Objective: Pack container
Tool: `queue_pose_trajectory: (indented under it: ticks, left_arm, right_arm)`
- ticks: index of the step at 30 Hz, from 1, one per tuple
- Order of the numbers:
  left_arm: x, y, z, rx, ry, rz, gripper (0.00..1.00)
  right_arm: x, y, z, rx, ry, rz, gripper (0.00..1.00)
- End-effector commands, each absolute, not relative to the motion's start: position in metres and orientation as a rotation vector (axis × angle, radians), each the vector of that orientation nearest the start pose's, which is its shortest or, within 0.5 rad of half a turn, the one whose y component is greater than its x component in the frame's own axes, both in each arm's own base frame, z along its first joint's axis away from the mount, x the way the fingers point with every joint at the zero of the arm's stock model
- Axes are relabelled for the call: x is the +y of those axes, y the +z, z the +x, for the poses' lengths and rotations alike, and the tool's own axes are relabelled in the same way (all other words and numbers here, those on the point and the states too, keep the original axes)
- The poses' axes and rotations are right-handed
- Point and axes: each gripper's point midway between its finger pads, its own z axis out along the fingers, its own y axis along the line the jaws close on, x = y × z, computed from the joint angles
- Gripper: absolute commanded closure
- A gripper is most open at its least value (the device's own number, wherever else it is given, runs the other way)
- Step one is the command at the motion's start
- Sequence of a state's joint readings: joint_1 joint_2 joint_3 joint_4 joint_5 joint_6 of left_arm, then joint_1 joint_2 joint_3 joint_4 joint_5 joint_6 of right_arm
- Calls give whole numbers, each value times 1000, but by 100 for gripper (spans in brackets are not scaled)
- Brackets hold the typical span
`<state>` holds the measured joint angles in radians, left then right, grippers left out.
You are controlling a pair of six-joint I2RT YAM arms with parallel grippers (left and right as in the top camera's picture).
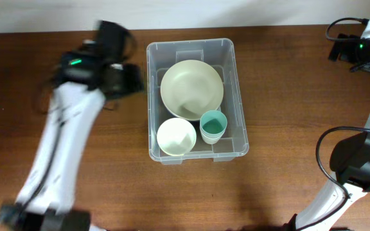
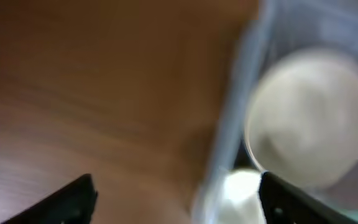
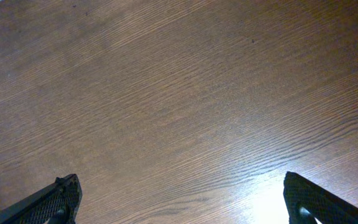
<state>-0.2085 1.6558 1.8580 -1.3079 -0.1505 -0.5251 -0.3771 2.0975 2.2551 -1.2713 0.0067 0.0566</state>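
The clear plastic container (image 1: pixel 238 96) stands mid-table. It holds a large cream bowl (image 1: pixel 191 88), a small cream bowl (image 1: pixel 176 136) and a teal cup (image 1: pixel 213 126). My left gripper (image 1: pixel 132 81) is blurred and hangs just left of the container's left wall. In the left wrist view it (image 2: pixel 176 190) is open and empty, with the container wall (image 2: pixel 229 124), the large bowl (image 2: pixel 309 118) and the small bowl (image 2: pixel 241 193) ahead. My right gripper (image 1: pixel 340 50) is far off at the back right. In the right wrist view it (image 3: pixel 179 186) is open and empty over bare wood.
The wooden table (image 1: pixel 288 192) runs all round the container. The right arm's elbow, forearm and cables (image 1: pixel 358 160) are at the right edge. The left arm (image 1: pixel 63 147) stretches across the left side of the table.
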Motion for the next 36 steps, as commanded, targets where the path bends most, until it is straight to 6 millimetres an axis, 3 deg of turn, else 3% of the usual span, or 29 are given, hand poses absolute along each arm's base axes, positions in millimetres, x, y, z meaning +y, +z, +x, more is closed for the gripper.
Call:
queue_pose_trajectory:
  ticks: [1,7,14,29,36]
  left_arm:
    - [3,339,350,2356,68,-598,2]
    - [25,378,316,2224,45,-655,1]
    - [27,398,296,2158,14,-651,0]
    - [27,402,295,2144,4,-649,0]
    - [26,413,304,2087,-19,-645,0]
  right_arm:
    - [-183,231,459,2593,-109,584,1]
    - [-183,231,459,2593,-109,584,1]
    - [-183,231,459,2593,-109,584,1]
    - [-183,231,459,2593,-109,584,1]
    - [-183,231,459,2593,-109,584,1]
